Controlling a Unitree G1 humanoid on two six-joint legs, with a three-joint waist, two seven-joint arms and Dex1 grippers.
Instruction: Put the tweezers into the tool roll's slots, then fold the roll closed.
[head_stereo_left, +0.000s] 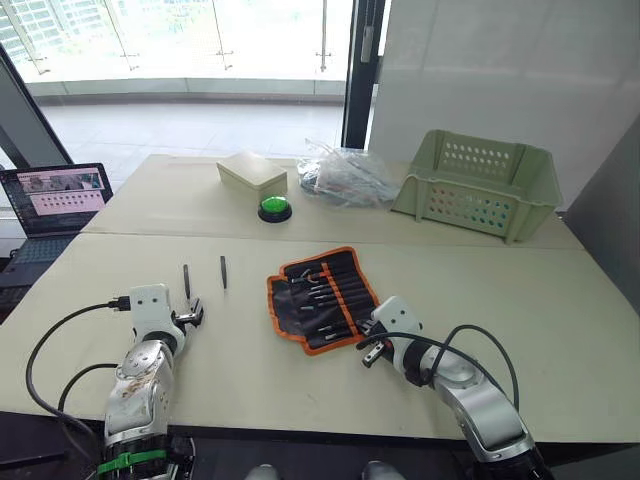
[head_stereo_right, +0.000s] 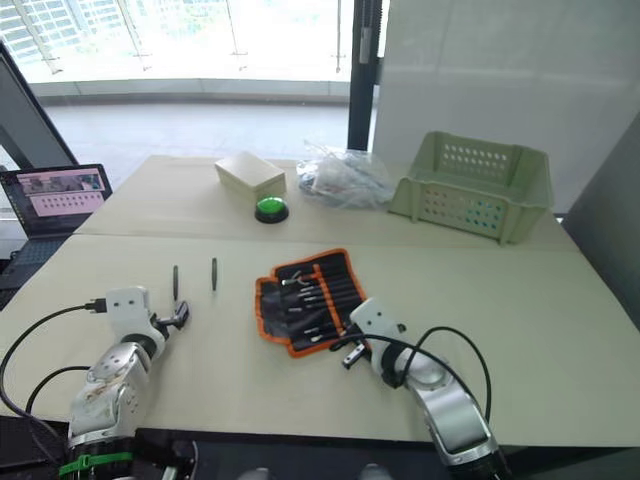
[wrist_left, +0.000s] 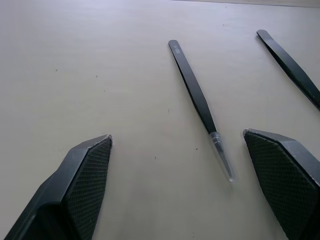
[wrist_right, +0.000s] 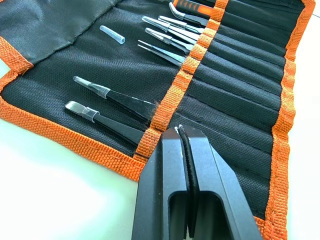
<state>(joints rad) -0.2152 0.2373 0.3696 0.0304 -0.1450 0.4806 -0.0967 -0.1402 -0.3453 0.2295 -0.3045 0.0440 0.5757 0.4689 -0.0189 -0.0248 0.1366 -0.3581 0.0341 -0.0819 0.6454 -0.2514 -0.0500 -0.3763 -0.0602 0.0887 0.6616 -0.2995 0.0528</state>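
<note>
Black fabric edged in orange, the tool roll lies unrolled and flat on the beige table in the head views, near the middle, with several tweezers already tucked into its slots. Two loose tweezers lie on the table to its left, well apart from it: one closer to the roll, the other further left. The left gripper moves low over the table just near of that leftmost pair. The right gripper sits at the roll's near right corner. Far across the table stand a green basket, a green button, a tan box and a crumpled clear bag.

In the left wrist view, the left gripper's fingers are spread wide apart, holding nothing, with one tweezer lying between them on the table.

In the right wrist view, the right gripper is pressed closed and empty, its tips over the roll's orange strip, beside the seated tweezers.
</note>
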